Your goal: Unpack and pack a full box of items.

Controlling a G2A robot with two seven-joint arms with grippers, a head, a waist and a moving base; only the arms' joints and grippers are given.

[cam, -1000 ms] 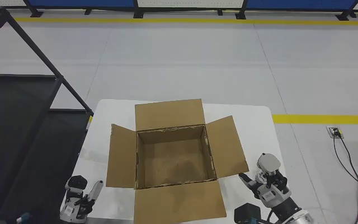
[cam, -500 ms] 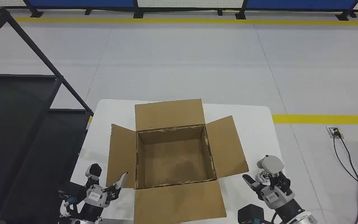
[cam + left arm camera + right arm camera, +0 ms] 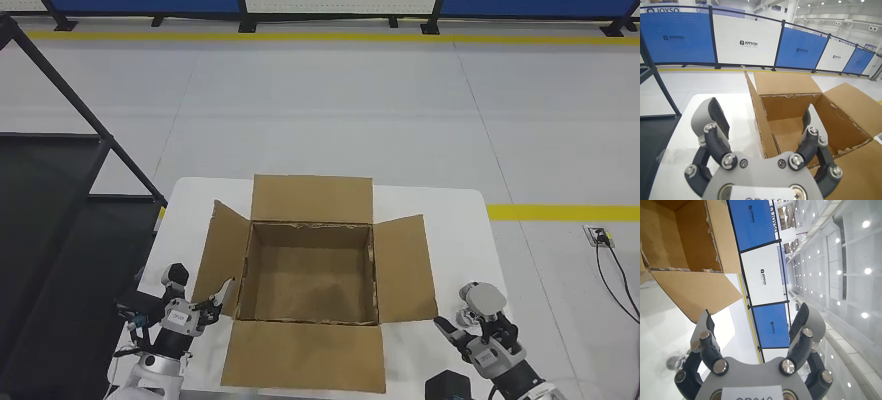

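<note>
White counter [image 3: 450,215] carries the open cardboard box [image 3: 310,275], sat mid-counter w/ all 4 flaps out, bare bottom, no items seen inside. L flap [image 3: 222,258] stands tilted up; R flap [image 3: 405,268] & near flap [image 3: 305,355] lie splayed. L hand [image 3: 203,295] is just beside the L flap, spread wide, nothing gripped. In its wrist view the L hand [image 3: 761,111] has the flap's edge lined up btw its fingers [image 3: 718,115]; can't tell if they touch it. R hand [image 3: 466,318] sits by the counter's near R corner, apart from the box, also spread & empty. In its own wrist view the R hand [image 3: 753,321] is angled up toward the ceiling.

Judgement: step looks like working the L flap. To do it well, keep the fingers wide till the board is properly btw them, grip near the free edge, then swing along the hinge line, not sideways. An empty box is light & will prob skid. R hand could brace the box if it slides.

Vs 1 s ago: L flap lay flat out, now raised; whole box has twisted a little & sits squarer to the counter; L hand came up from the near L corner to the flap; R hand eased slightly toward the near edge, otherwise same
</note>
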